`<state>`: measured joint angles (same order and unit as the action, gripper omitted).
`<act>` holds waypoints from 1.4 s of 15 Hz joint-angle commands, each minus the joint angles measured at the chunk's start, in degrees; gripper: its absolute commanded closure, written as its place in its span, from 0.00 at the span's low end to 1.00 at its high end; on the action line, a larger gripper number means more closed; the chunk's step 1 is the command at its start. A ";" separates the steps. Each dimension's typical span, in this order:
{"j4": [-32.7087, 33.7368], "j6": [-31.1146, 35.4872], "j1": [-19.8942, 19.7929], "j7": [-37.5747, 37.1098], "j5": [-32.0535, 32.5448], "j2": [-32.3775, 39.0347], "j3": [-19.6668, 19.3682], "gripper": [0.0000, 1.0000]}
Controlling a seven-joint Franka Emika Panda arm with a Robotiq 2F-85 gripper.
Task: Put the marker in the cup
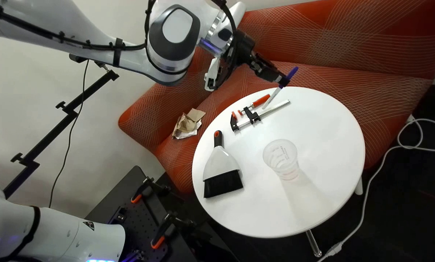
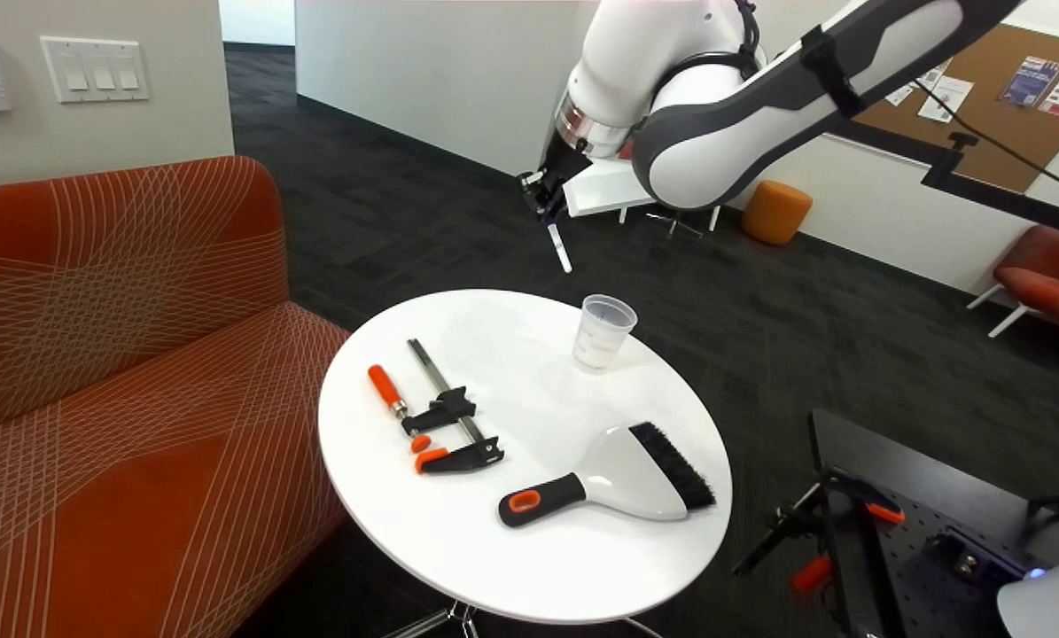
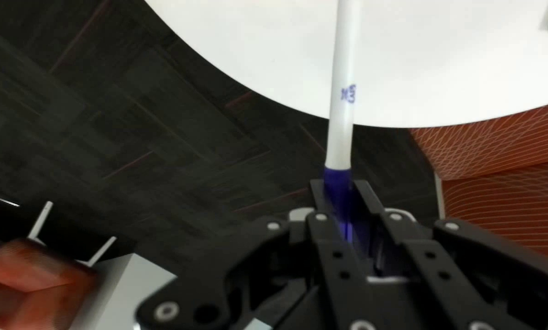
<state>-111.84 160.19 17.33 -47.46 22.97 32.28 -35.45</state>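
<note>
My gripper (image 1: 283,80) is shut on the marker and holds it in the air above the white round table (image 1: 330,145). The marker (image 1: 273,97) has a white barrel and a purple cap. The fingers grip it at the purple cap, as the wrist view shows (image 3: 343,91). It hangs tilted, white end downward, in both exterior views (image 2: 560,248). The cup (image 1: 281,158) is a clear see-through tumbler. It stands upright on the table in both exterior views (image 2: 602,335), apart from the gripper and marker. The cup is out of the wrist view.
A bar clamp with an orange handle (image 1: 253,115) lies on the table. A white dustpan with a black brush (image 1: 220,162) lies there too. A red sofa (image 1: 348,69) stands against the table. Crumpled brown paper (image 1: 188,124) lies on the sofa.
</note>
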 commanded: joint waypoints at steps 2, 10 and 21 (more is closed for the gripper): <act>3.27 -2.78 6.06 -14.17 3.30 5.72 -8.37 0.96; 6.66 -14.39 12.63 -35.44 2.67 13.86 -16.14 0.96; 11.87 -34.89 9.31 -53.14 9.19 14.47 -10.16 0.96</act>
<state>-102.37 129.73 28.62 -96.27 29.20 46.51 -48.05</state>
